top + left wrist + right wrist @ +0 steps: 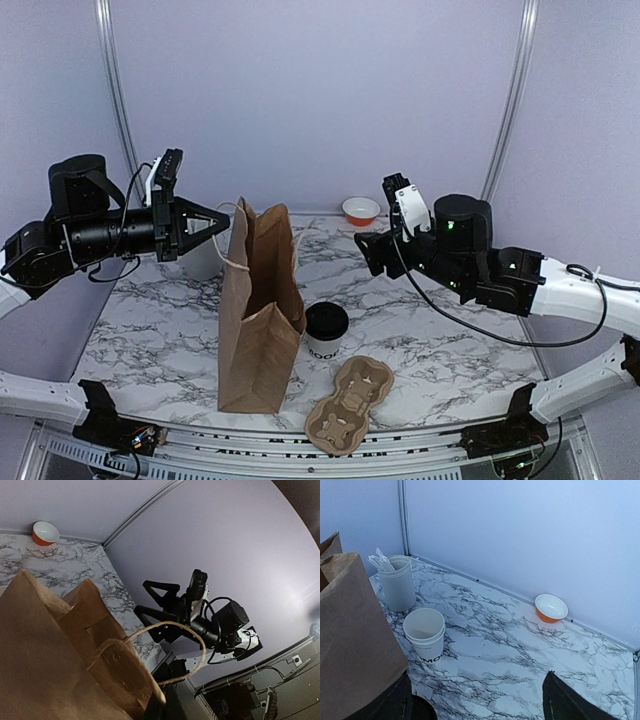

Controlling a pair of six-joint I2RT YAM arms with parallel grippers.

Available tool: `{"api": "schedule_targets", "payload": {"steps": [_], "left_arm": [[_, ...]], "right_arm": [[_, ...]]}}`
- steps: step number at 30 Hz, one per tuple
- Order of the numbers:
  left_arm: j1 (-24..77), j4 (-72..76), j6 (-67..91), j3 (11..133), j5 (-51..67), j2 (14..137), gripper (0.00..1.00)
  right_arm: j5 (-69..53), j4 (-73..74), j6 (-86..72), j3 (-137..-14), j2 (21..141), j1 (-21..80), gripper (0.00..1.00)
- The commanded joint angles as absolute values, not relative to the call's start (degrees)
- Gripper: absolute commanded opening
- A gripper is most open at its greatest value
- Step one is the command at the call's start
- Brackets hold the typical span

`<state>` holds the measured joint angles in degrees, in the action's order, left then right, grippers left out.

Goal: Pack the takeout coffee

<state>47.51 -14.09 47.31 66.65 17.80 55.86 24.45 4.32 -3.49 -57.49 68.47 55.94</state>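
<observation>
Left arm raised over the left side of the white marble-pattern table (455,345). Left gripper (222,223) points right with its jaws closed tight, pinched on the twine loop handle (204,652) of the tall brown paper bag (258,320).

Bag stands upright at centre-left with its mouth open. Plain white canister of sticks (397,584) is behind the bag, toward the back left.

Small white paper cup with black lettering (326,332) stands upright on the table, just beside the bag's right base and outside the bag. No gripper is touching it. Its top reads dark from overhead and from the right wrist view, so a lid is on.

Brown moulded-pulp drink carrier (350,402) lies flat at the near edge, just in front of the cup.

Small bowl, orange outside and white inside (361,210), sits at the back wall, well apart from the cup.

Right gripper (476,676) hangs above the table right of the cup. It is spread wide with nothing between its fingers.
</observation>
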Motion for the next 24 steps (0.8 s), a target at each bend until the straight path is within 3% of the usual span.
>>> {"api": "schedule_targets", "payload": {"steps": [1,24], "left_arm": [[46.44,-18.49,44.81,63.94,15.37,49.15,0.0],[46.14,-32.04,21.74,70.29,22.27,42.83,0.0]], "right_arm": [[24.12,3.52,-4.5,-59.43,68.6,55.2,0.87],[24.37,3.01,-4.06,-59.97,72.08,54.75,0.87]]}}
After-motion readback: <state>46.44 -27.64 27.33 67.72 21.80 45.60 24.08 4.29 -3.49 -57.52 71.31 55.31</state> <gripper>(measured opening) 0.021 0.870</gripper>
